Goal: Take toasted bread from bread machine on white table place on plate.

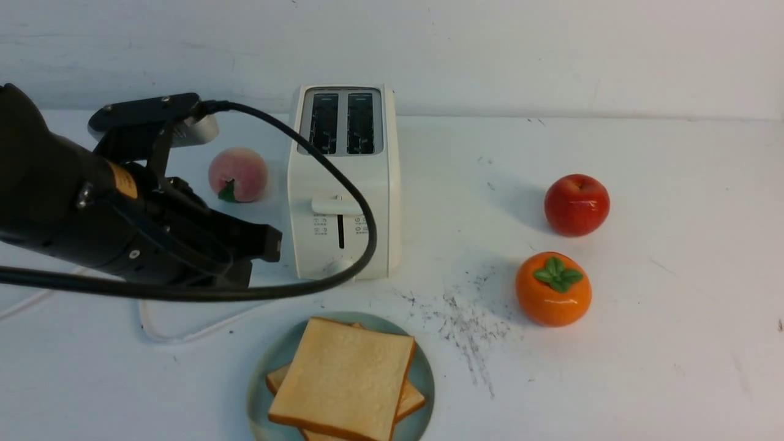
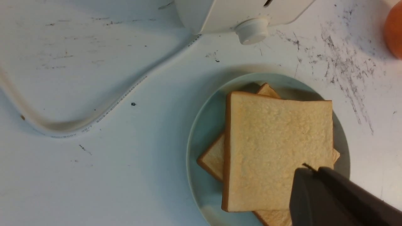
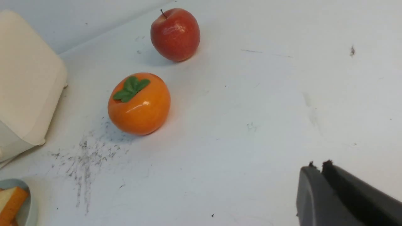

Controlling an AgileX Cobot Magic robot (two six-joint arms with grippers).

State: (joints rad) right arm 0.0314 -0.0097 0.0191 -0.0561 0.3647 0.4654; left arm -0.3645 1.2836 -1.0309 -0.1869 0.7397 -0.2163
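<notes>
Two slices of toasted bread (image 1: pixel 343 380) (image 2: pixel 279 153) lie stacked on the pale blue-green plate (image 1: pixel 266 380) (image 2: pixel 204 131) at the front of the white table (image 1: pixel 643 343). Behind the plate stands the white bread machine (image 1: pixel 343 184) (image 2: pixel 226 12), both slots dark and empty. My left gripper (image 1: pixel 272 245) (image 2: pixel 311 171) hovers left of the bread machine, above and behind the plate, shut with nothing in it. My right gripper (image 3: pixel 317 168) shows only in the right wrist view, jaws together and empty, over bare table to the right of the fruit.
A peach (image 1: pixel 237 174) sits left of the bread machine. A red apple (image 1: pixel 576 204) (image 3: pixel 175 34) and an orange persimmon (image 1: pixel 553 288) (image 3: pixel 139 103) stand to its right. The white cord (image 1: pixel 184 331) (image 2: pixel 103 110) loops on the table near the plate. Dark scuffs (image 1: pixel 465 324) mark the middle.
</notes>
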